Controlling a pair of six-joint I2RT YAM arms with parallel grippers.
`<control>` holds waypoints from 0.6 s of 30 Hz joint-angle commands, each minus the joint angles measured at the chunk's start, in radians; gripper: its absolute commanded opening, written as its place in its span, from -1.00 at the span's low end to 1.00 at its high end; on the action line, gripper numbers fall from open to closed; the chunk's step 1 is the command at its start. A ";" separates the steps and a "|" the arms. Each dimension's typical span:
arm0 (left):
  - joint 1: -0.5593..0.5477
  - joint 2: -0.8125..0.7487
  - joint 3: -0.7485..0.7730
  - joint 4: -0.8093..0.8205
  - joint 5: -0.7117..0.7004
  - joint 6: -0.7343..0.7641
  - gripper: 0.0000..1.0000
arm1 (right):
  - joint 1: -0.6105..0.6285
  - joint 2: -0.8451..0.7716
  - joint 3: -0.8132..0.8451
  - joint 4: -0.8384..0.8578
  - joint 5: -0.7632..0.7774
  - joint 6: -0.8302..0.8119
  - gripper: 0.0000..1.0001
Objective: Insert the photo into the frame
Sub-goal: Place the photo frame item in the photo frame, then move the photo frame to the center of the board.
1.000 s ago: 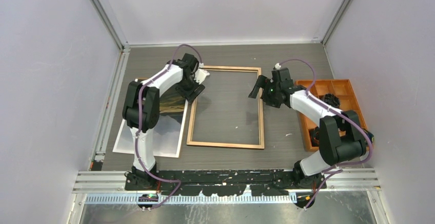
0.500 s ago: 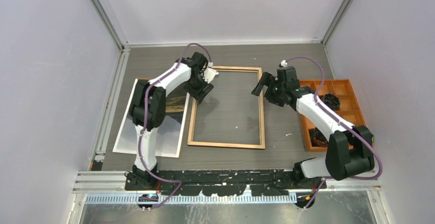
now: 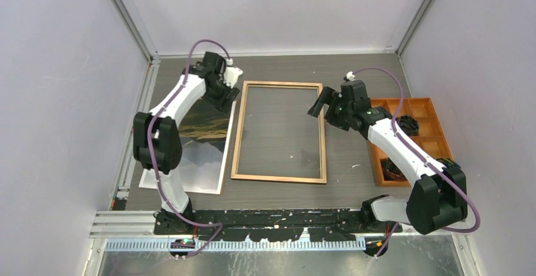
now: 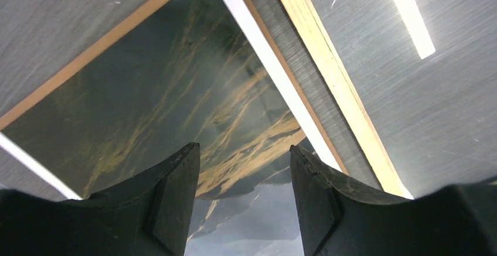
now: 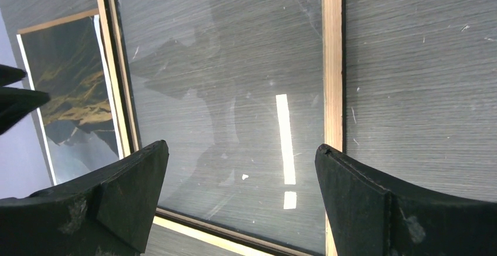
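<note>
Hovering over the far end of the photo (image 4: 176, 109), the left gripper (image 4: 243, 150) spreads empty fingers, seemingly lining up on its edge. The frame (image 3: 278, 178) lies wood side up just beside it, ready to receive the print; the right gripper (image 5: 240, 146) hangs wide-jawed above its glass (image 5: 223, 62).

Light wood frame (image 3: 279, 177) w/ glossy glass (image 5: 234, 62); glossy photo (image 4: 176, 92); matt woodgrain table (image 3: 354, 67).

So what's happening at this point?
Two arms are working on framing a print. The frame lies wood-side up mid-table. The photo lies face up to its left, not yet inside. The left gripper hovers open over the photo; the right gripper hangs open over the frame.
</note>
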 commanded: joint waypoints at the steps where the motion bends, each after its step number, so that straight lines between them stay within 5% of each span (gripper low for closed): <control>1: -0.072 0.066 -0.094 0.141 -0.114 -0.037 0.18 | 0.009 -0.038 0.038 -0.019 0.036 0.019 1.00; 7: -0.113 0.169 -0.059 0.209 -0.242 -0.075 0.16 | -0.005 -0.060 0.035 -0.072 0.083 -0.008 0.99; 18: -0.210 0.251 0.004 0.198 -0.227 -0.083 0.18 | -0.102 -0.134 -0.045 -0.064 0.015 -0.021 0.93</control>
